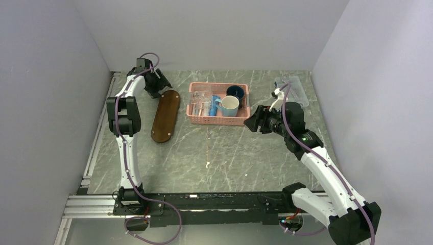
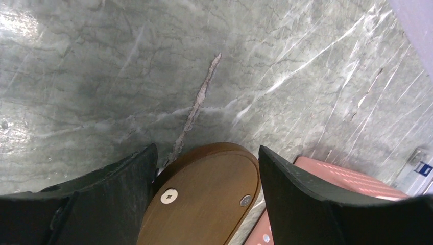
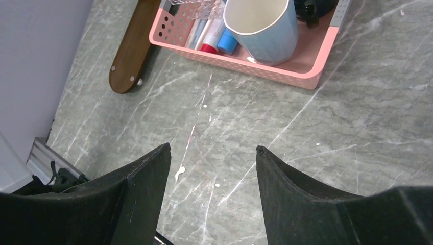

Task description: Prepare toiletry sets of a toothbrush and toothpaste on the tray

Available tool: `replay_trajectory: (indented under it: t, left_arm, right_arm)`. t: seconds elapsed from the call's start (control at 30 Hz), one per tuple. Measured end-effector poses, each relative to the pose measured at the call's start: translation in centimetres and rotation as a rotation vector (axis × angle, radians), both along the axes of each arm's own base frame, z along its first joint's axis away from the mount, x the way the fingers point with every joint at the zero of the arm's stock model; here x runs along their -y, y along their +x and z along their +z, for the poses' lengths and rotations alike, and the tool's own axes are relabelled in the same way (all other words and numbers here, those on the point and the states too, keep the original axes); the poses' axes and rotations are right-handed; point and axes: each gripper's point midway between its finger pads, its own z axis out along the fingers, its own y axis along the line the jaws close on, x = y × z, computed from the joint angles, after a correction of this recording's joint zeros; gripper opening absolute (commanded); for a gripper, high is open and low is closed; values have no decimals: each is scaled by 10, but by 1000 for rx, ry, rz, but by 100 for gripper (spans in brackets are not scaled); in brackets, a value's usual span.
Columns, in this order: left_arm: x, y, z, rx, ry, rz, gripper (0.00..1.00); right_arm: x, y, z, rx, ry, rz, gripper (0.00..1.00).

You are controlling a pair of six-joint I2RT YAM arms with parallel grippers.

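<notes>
A grey-green marble table [image 1: 214, 163] takes up the middle of the overhead frame. Left of centre lies the tray [image 1: 166, 116], flat on the table and empty, its long axis running up the frame. Just right of it, apart, sits a pink basket [image 1: 217, 121], and a clear box [image 1: 296, 93] stands at the upper right. Inside the basket are a pale blue mug [image 1: 229, 105], a dark blue mug [image 1: 235, 92] behind it, and the toothpaste [image 1: 214, 104], lying just left of the pale mug. The left gripper [image 2: 207, 149] has its jaws spread wide to either side of the tray's upper rounded end; whether they touch it cannot be told. The right gripper [image 3: 213, 148], right of the basket, gapes wide over bare table, holding nothing.
</notes>
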Motion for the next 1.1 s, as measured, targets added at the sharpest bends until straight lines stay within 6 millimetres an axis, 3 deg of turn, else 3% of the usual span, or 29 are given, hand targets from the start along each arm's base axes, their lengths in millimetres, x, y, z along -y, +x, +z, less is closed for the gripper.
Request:
replay_trajectory:
  t: [0.63,1.1]
  left_arm:
    - [15,-16,-7,41,61,-243,61]
    - [59,-64,-7,42,21,-493,42]
  right_arm:
    - [-2,-8,-4,-7,11,12,65]
    - [-3,-16,6,15,42,13,65]
